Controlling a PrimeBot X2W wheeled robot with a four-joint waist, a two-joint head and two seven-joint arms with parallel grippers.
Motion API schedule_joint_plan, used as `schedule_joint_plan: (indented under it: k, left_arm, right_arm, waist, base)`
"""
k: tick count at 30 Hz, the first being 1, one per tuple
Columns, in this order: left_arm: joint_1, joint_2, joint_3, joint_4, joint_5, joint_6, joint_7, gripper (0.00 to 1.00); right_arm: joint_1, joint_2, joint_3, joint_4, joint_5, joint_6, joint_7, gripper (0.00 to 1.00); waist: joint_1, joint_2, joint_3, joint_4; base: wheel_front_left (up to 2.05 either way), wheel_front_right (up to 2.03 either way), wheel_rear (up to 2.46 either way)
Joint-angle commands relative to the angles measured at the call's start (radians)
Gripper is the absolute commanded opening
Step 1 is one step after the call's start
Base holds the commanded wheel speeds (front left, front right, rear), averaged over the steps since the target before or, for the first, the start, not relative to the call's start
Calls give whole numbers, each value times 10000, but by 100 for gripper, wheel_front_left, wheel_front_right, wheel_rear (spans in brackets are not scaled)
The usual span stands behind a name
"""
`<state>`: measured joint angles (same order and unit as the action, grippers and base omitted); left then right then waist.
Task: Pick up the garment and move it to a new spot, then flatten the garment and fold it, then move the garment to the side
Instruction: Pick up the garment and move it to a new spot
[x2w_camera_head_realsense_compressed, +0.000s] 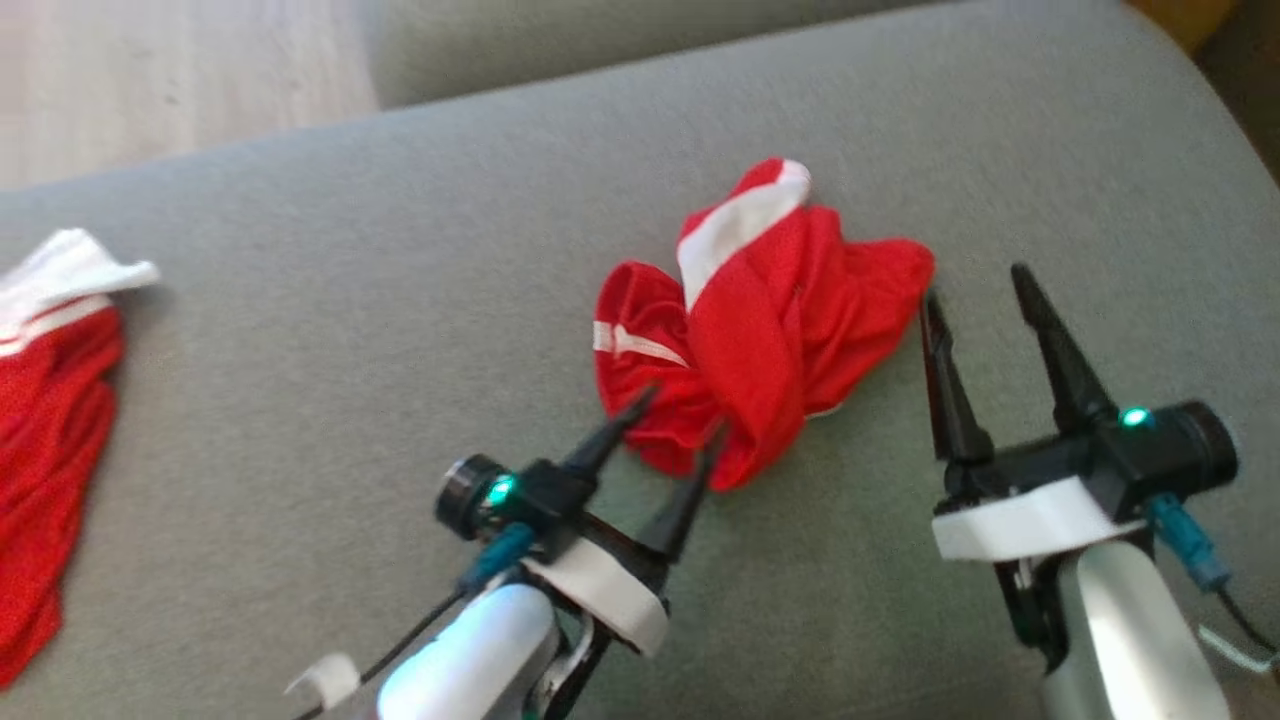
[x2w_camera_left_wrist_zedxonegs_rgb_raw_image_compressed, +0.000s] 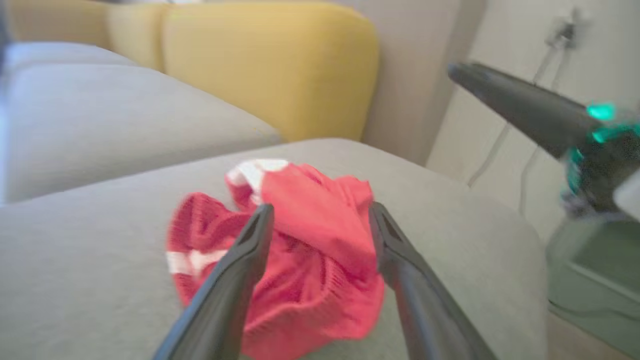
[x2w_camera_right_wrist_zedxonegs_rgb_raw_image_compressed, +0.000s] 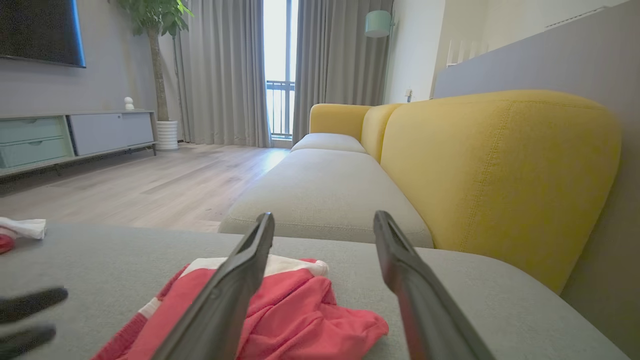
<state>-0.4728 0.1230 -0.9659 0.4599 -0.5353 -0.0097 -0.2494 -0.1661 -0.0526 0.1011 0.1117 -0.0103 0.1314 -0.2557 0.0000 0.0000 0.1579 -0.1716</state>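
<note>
Garment (x2w_camera_head_realsense_compressed: 770, 320), red mesh with a white band, lies crumpled in a heap on the grey sofa cushion (x2w_camera_head_realsense_compressed: 400, 250), a little toward 1 o'clock from the middle of the head view.

The left gripper (x2w_camera_head_realsense_compressed: 678, 415) comes at it from about 7 o'clock. Its two dark fingers (x2w_camera_left_wrist_zedxonegs_rgb_raw_image_compressed: 240, 260) stand wide apart with their tips over the near edge of the cloth, and nothing is pinched between them. In the left wrist view they straddle the heap, which rises between them toward 12 o'clock.

The right gripper (x2w_camera_head_realsense_compressed: 975, 285) stands at 3 o'clock of the garment, fingers pointing to 12 o'clock, spread wide and empty. Its inner fingertip is just beside the cloth's right edge; whether it touches I cannot tell. In the right wrist view the garment lies low, at 7 o'clock of the fingertips, partly behind one finger.

A second red-and-white cloth (x2w_camera_head_realsense_compressed: 50, 400) lies well apart at 9 o'clock. A yellow backrest (x2w_camera_right_wrist_zedxonegs_rgb_raw_image_compressed: 500, 165) stands beyond the cushion.
</note>
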Motion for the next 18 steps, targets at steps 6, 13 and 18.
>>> schedule_joint_plan:
  k: [6,13,18]
  left_arm:
    - [1837,426,3076,-2034,324,1094,-121,100]
    - [3679,508,5370,-2961,987,1436,-122,100]
    - [4874,168,6687,-3200,1474,1291,-123,100]
  right_arm:
    - [688,24,268,110,95,-7,-61,100]
    - [1269,24,48,454,200,-7,-61,100]
    - [1725,24,-58,593,327,-7,-61,100]
  waist:
    - [0,0,-1449,1155]
    - [0,0,-1858,1677]
    - [0,0,-2102,1873]
  base:
    - [0,0,0]
    - [0,0,0]
    - [0,0,0]
